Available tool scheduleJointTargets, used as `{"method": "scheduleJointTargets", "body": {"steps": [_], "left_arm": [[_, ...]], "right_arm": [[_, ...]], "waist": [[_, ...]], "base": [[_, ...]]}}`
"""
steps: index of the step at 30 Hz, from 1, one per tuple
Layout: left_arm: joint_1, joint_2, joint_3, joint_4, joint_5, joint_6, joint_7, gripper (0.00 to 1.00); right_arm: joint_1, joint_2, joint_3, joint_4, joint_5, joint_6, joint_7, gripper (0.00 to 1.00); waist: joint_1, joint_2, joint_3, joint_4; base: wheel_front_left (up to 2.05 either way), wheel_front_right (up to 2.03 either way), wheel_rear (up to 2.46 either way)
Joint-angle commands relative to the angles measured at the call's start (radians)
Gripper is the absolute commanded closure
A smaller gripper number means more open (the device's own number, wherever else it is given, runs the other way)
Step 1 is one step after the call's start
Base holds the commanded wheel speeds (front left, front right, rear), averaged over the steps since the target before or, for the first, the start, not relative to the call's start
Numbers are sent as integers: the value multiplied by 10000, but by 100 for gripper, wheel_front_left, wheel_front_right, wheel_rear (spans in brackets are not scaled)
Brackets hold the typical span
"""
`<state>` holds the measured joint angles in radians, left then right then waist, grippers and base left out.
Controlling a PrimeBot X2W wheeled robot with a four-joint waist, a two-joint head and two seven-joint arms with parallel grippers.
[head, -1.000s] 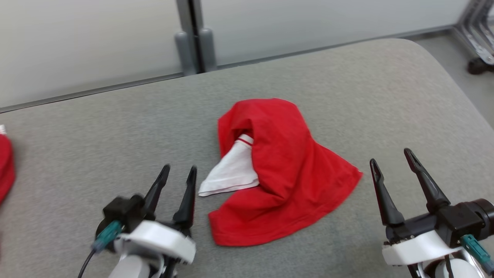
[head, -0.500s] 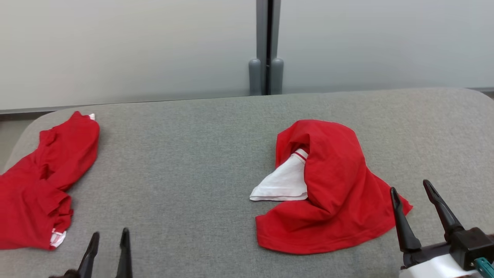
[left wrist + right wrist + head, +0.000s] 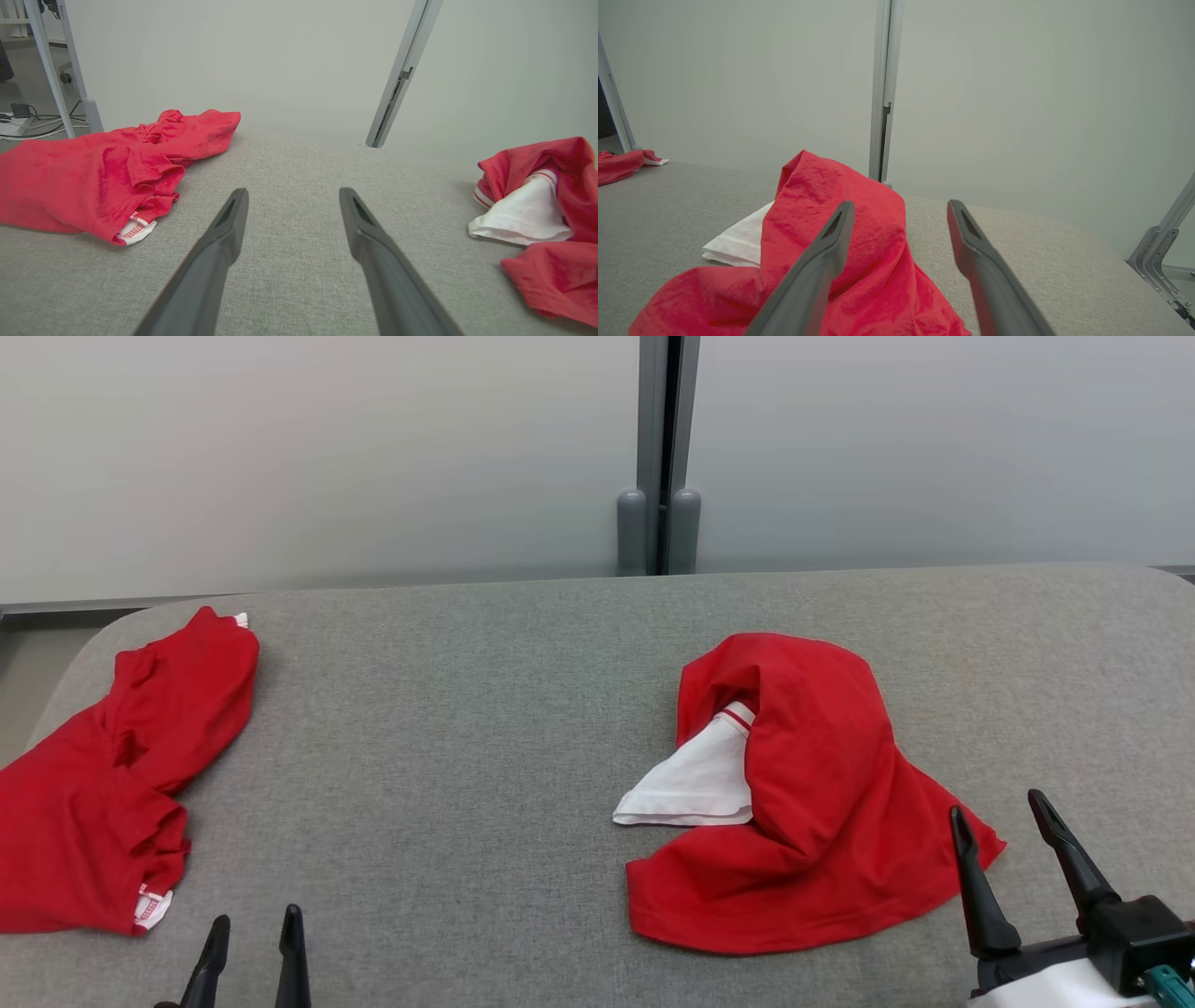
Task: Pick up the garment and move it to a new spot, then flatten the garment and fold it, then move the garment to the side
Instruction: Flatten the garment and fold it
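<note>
A crumpled red garment with a white sleeve poking out lies on the grey padded table, right of centre; it also lies at the right edge of the left wrist view and under the fingers in the right wrist view. My right gripper is open at the lower right, its fingertips just past the garment's right corner, holding nothing. My left gripper is open at the bottom left, empty, over bare table. A second red garment lies bunched at the table's left end.
A pale partition wall with a grey vertical post runs behind the table. The table's rounded left corner is beside the second garment. Metal frame legs stand off the table's right end. Bare grey surface lies between the two garments.
The head camera has swung left and the whole picture has shifted, bringing the second garment at the left end into view. Both garments lie as before. Both grippers stay open.
</note>
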<state>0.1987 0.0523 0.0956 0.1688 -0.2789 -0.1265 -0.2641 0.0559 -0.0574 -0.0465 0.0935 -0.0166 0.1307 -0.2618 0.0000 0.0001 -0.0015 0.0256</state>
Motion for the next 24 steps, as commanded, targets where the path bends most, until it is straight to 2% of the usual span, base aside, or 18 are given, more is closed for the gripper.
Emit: {"method": "scheduleJointTargets", "body": {"steps": [1, 5, 12, 18, 24], "left_arm": [[-204, 17, -50, 25, 81, -57, -5, 0], [-565, -2, -708, -35, -113, -62, -5, 0], [-2582, 332, -3308, 489, -820, -43, -5, 0], [-4782, 557, -5387, 2146, -1910, -44, 732, 0], [-6097, 910, -5885, 4192, -2574, -38, 1197, 0]], "right_arm": [[-72, -3, 41, 43, -25, 1, -49, 0], [-241, 9, 138, 47, 5, 1, -49, 0], [-649, 27, 455, -1, 78, 1, -49, 0], [-1256, 37, 828, -63, 191, 1, -49, 0], [-1571, 47, 909, -94, 301, 1, -49, 0]], "waist": [[0, -1, 27, -81], [0, -1, 136, -281], [0, -1, 544, -914], [0, -1, 1415, -1838], [0, -1, 2157, -2802]], "base": [[0, 0, 0], [0, 0, 0], [0, 0, 0], [0, 0, 0], [0, 0, 0]]}}
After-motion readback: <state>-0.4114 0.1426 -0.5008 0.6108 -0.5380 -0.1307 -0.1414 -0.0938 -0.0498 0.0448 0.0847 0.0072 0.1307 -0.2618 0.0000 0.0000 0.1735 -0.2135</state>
